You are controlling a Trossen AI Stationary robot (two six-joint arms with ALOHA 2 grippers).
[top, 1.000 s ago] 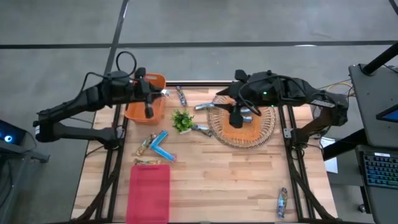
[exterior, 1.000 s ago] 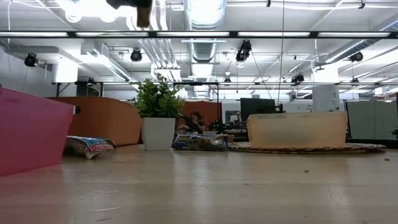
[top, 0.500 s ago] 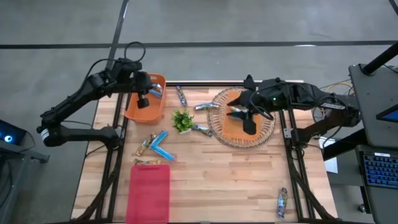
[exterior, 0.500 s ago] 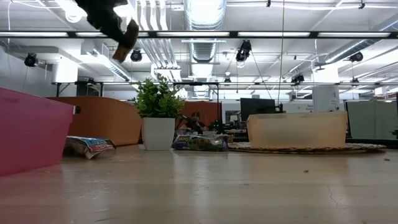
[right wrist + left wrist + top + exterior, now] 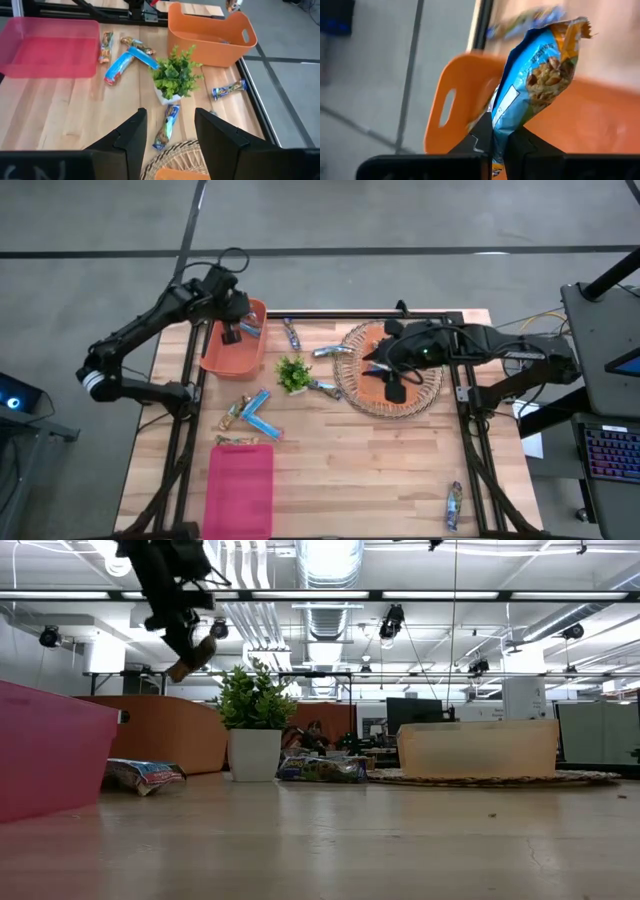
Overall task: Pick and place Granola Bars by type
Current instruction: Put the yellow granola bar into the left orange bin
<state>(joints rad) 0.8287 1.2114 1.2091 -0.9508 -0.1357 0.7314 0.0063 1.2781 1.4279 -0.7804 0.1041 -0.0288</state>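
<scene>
The left gripper (image 5: 229,333) hangs over the orange bin (image 5: 216,356) at the far left of the worktop (image 5: 380,470), its jaws clenched on a blue granola bar (image 5: 540,85) whose wrapper shows nuts and oats and sticks up beyond the fingertips. In the left wrist view the bin's wall and handle slot lie directly behind the held bar.

The right gripper (image 5: 393,388) hovers over the orange tray (image 5: 375,392) that sits in the round wicker basket (image 5: 428,396), its jaws partly open and holding nothing.

Ahead of the right jaws, the right wrist view shows the small green plant (image 5: 174,76) in its white pot, with a silver-blue bar (image 5: 167,124) lying on the worktop between the plant and the basket rim. Another bar (image 5: 229,90) lies beside the plant, near the orange bin. Beyond the plant, two bright blue bars (image 5: 129,62) lie touching in a V, with a tan-brown bar (image 5: 106,44) next to them, just beside the pink tray (image 5: 47,52).

In the high view one more bar (image 5: 454,505) lies alone near the worktop's front right corner, well apart from both jaws.
</scene>
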